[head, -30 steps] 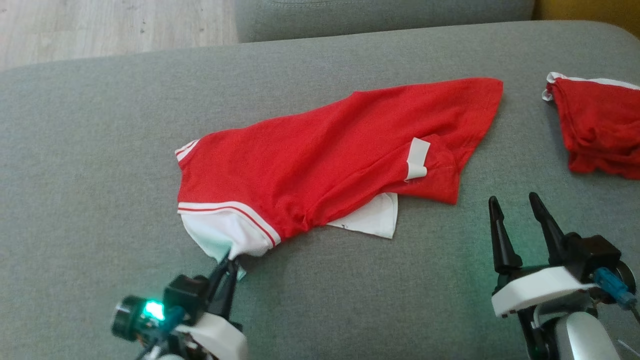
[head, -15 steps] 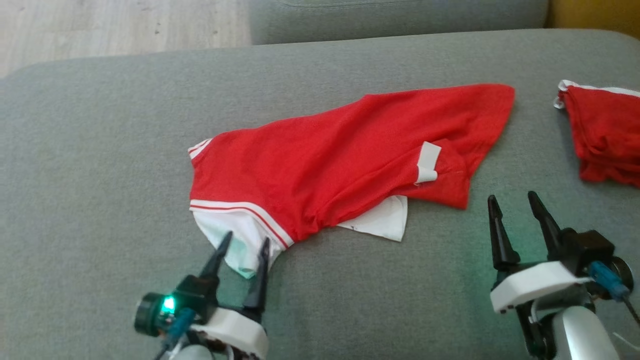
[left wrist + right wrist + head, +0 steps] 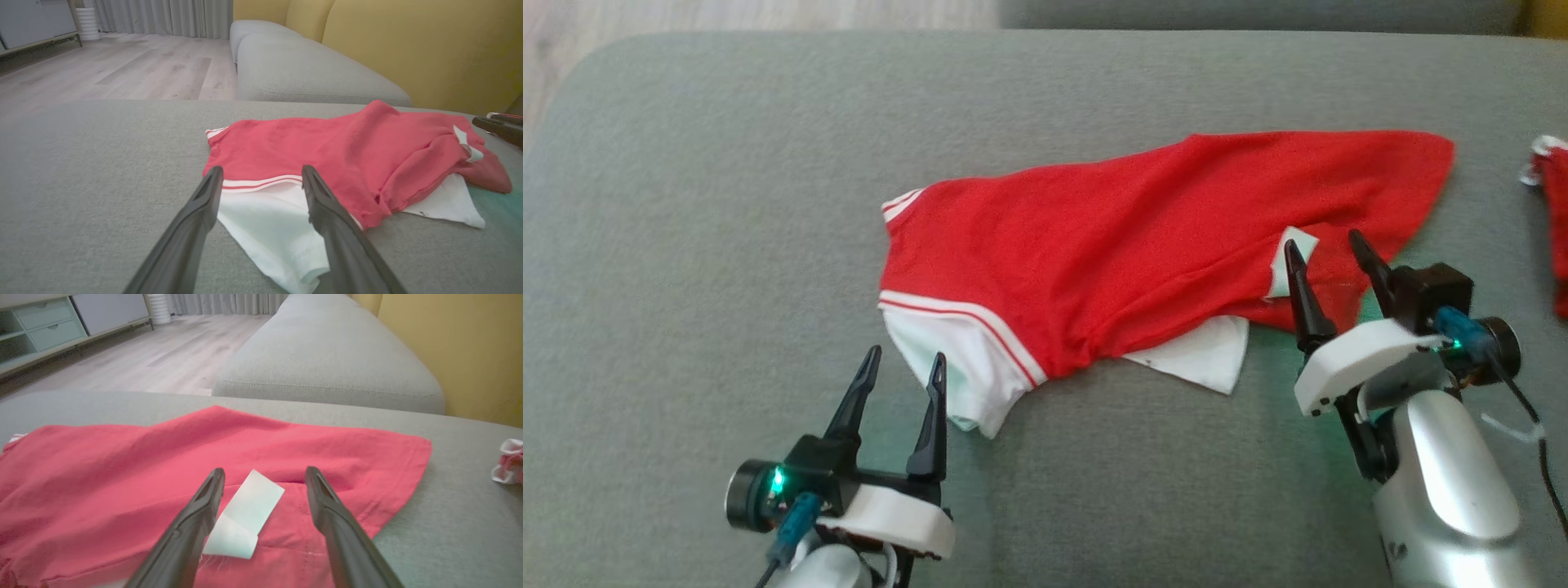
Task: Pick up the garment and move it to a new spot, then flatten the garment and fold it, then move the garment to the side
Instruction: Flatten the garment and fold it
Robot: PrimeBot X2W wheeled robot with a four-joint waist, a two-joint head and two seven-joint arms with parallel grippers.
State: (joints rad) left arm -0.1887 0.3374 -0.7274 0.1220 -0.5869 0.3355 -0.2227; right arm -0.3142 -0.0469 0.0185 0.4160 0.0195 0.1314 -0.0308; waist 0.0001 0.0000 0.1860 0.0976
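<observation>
1. On the grey seat cushion, the red-and-white jersey is lying crumpled across the middle. It is stretching from the centre toward the right edge, and its red hem corner is pointing at the far right corner.
2. Its white sleeve, trimmed with red-and-white stripes, is pointing toward the near side of the cushion. A white panel is poking out from under the red body on that same side.
3. Left gripper is sitting over the near part of the cushion with jaws standing wide apart, gripping nothing. Its fingertips are pointing at the white sleeve, just beside it. Left wrist view is showing one finger overlapping the sleeve edge; can't tell whether it is touching.
4. Right gripper is hovering over the jersey's right-hand near part, jaws spread wide and empty. Right wrist view is showing a white strip lying on the red fabric between the fingers, folded over at its near end. Can't tell whether the tips are touching cloth.
5. A second red-and-white garment is lying bunched at the cushion's right edge, well apart from the jersey.
6. Beyond the far edge, another grey cushion, a yellow backrest and light wood floor are showing.
</observation>
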